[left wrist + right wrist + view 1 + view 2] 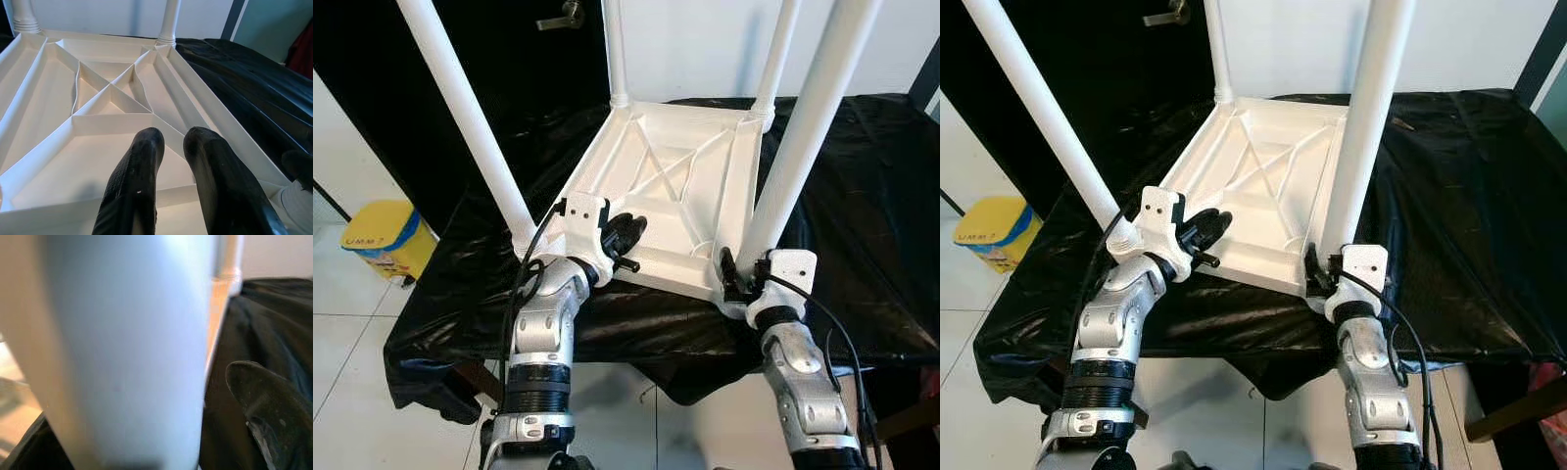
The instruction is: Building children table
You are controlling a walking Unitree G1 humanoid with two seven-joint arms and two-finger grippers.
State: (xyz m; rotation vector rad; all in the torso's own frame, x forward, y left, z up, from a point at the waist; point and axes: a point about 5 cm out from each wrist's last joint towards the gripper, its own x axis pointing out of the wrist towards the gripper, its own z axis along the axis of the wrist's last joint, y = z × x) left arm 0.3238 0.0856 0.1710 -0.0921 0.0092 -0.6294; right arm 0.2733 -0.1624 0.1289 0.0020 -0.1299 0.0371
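Black plastic sheeting (862,196) covers a work surface, draped and wrinkled over its edges, and on it lies a white children's table (666,186) turned upside down, its ribbed underside facing up with a cross of stiffening ribs in the middle. Four white legs (465,117) rise from its corners toward the camera. Pale floor tiles (352,323) show to the robot's left, where a yellow bin (382,240) stands beside the draped surface. Behind the table a white wall (705,44) meets a dark door with a metal lever handle (563,17).

The left gripper (628,235) rests over the near edge of the tabletop's underside, just beside the near-left leg; in the left wrist view its two black fingers (137,186) lie close together with a narrow gap, holding nothing, above the ribbed panel. The right gripper (734,274) sits at the base of the near-right leg (803,137); in the right wrist view that leg looms blurred and close beside one black finger (269,411), with the fingers apparently around it, though whether they clamp it cannot be told.
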